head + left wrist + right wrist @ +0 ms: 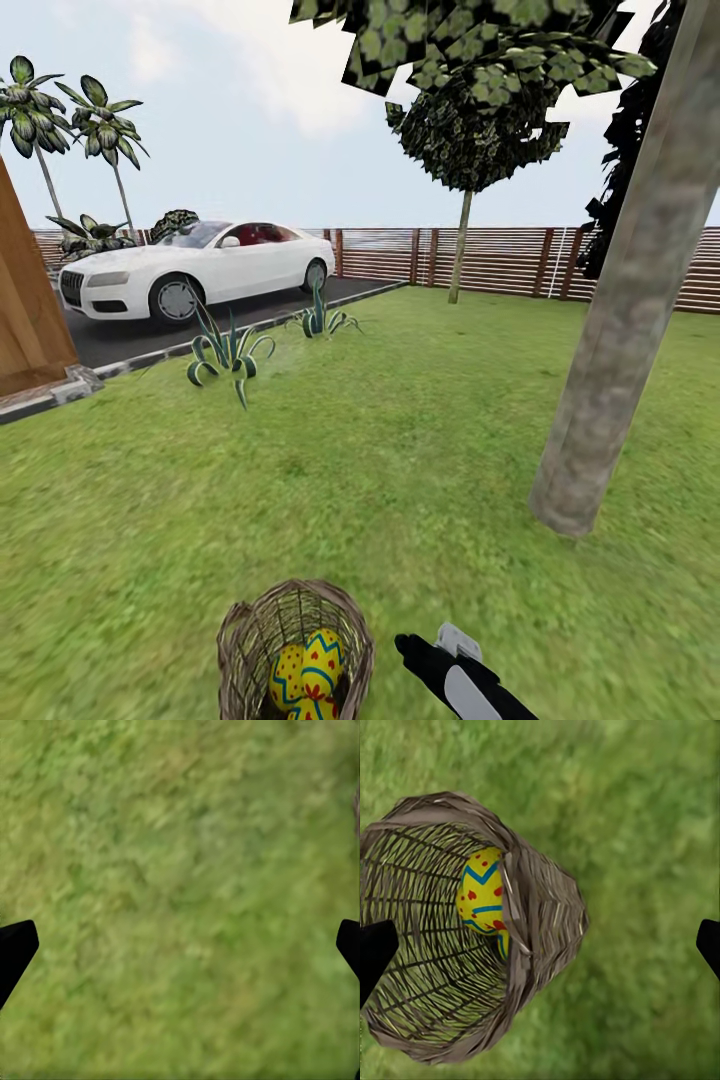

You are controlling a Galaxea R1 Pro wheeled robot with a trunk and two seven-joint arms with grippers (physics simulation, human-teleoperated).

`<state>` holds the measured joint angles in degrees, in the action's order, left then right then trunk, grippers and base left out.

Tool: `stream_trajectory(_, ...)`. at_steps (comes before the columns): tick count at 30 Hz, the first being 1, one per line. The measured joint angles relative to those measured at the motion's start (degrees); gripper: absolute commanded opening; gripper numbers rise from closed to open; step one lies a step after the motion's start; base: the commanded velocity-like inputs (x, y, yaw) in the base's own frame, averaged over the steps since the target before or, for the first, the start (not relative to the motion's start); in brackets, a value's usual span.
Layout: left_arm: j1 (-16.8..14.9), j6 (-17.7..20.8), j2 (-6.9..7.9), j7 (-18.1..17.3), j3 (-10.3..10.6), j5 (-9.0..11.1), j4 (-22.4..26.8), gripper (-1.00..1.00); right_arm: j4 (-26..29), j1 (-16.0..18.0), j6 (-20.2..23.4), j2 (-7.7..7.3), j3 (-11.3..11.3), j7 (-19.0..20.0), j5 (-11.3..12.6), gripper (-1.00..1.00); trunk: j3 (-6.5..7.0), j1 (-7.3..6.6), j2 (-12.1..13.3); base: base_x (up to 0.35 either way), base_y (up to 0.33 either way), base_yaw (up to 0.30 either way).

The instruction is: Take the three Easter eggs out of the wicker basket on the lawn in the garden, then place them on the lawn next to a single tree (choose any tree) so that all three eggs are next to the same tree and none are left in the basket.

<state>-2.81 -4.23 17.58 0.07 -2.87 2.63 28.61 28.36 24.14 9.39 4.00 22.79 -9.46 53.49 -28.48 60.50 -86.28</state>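
White car [195,268] parked on the dark driveway [250,315] at far left. Two spiky striped plants [228,352] stand along the driveway's near edge. Palms [75,120] rise behind the car; a brown wooden wall [25,300] stands at the left edge.

Basket on grass, seen past the right gripper's fingers

The wicker basket [450,930] stands upright on the lawn [645,832], its open mouth turned toward the camera so the woven inside shows. One yellow egg [482,900] with blue zigzags and red marks sits inside against the basket's wall, partly hidden behind the braided rim. Two black fingertips [373,952] of the right gripper [540,949] show at opposite edges, spread wide apart, with nothing between them but basket and grass.
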Motion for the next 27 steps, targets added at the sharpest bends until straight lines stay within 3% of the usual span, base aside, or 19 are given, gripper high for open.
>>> stream_trajectory(16, 0.0, -0.1, 0.0, 0.0, 0.0, -0.1, -0.1, 1.0, -0.1, 0.0, 0.0, -0.13, -0.1, 0.0, -0.1, 1.0, 2.87, -3.52, 6.4, 0.0, 0.0, 0.0)
stream_trajectory(27, 0.0, -0.7, 0.0, 0.0, 0.1, 0.0, -6.5, 1.0, -0.1, -0.2, -0.2, -0.25, -0.1, 0.0, -0.2, 1.0, 4.85, -5.93, 10.8, 0.0, 0.0, 0.0)
